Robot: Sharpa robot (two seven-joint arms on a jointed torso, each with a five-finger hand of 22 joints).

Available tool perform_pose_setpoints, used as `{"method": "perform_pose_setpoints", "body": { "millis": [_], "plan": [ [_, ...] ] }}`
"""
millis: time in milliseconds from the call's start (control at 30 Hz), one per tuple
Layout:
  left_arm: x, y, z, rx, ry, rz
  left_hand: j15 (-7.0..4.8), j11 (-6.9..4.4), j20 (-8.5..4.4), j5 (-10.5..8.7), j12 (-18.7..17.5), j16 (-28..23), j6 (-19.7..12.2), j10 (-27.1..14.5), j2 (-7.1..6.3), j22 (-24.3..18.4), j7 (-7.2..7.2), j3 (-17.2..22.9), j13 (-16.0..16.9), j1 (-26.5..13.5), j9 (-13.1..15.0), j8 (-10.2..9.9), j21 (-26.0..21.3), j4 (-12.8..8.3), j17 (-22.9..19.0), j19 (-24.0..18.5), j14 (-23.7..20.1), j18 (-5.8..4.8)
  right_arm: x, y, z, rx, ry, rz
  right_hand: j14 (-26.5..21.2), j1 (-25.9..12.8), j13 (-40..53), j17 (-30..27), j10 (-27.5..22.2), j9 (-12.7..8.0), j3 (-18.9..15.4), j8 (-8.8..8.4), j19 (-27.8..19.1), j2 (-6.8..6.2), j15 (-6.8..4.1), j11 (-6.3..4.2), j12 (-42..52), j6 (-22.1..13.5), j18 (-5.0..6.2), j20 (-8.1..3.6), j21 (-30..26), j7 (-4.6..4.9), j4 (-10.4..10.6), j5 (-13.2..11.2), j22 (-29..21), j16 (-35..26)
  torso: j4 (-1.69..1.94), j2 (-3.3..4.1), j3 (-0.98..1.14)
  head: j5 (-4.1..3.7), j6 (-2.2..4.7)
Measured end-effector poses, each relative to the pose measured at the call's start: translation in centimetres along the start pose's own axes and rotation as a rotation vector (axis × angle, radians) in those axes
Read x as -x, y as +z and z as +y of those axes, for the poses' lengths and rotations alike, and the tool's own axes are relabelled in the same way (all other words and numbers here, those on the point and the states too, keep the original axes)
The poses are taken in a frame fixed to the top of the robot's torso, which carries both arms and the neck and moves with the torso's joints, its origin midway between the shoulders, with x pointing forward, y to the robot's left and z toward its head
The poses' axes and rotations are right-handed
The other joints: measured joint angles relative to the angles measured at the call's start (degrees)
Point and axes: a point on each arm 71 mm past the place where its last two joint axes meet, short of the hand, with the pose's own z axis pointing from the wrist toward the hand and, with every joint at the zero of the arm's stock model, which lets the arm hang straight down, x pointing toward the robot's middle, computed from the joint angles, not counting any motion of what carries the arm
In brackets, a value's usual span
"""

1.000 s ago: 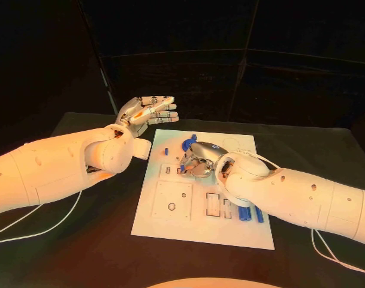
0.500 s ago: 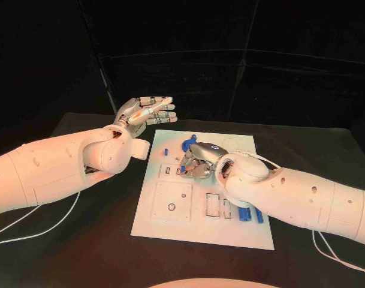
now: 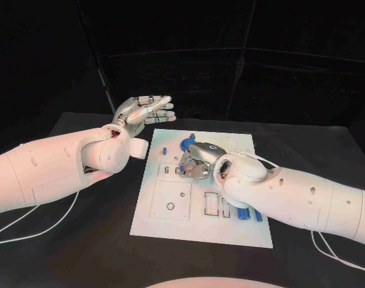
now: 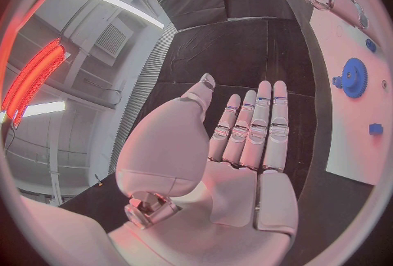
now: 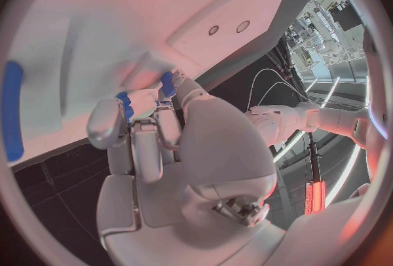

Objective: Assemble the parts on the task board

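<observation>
While the right hand (image 3: 198, 161) worked low over the middle of the task board (image 3: 172, 225), little had shifted in the last second.

The black table (image 3: 320, 147) carried the white board, and the right arm had stayed in place over the board, so the step in hand looked unfinished. That hand's fingers (image 5: 137, 123) were curled down with small blue parts (image 5: 125, 105) at their tips; whether they pinched them or merely pressed on them could not be told. The left hand (image 3: 145, 110) stayed raised beyond the board's far left corner, flat, fingers straight and together, holding nothing. A blue gear (image 4: 354, 76) lay near the far edge, and two blue pins (image 3: 250, 214) lay by the near right corner, both untouched.
</observation>
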Motion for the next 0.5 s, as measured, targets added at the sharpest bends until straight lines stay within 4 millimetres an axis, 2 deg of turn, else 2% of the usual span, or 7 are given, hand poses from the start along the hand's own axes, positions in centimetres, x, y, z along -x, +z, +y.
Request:
{"method": "perform_pose_setpoints", "body": {
  "millis": [500],
  "plan": [
    [0.08, 0.00, 0.01, 0.000, 0.000, -0.001, 0.00, 0.00, 0.00, 0.00, 0.0, 0.0, 0.0, 0.0, 0.21, 0.0, 0.00, 0.0, 0.0, -0.2, 0.0, 0.0, 0.0, 0.0, 0.0, 0.0, 0.0, 0.00, -0.04, -0.23, -0.11, -0.025, -0.017, -0.005, 0.0, -1.9, -0.2, 0.0, 0.0, 0.0, 0.6, 0.00, 0.0, -0.52, 0.00, -0.01, -0.1, 0.1, 0.00, 0.00, 0.0, -0.21, 0.2, 1.0, -0.2, 0.0, 0.13, -0.03, -0.05, -0.19, -0.26]
  ]
}}
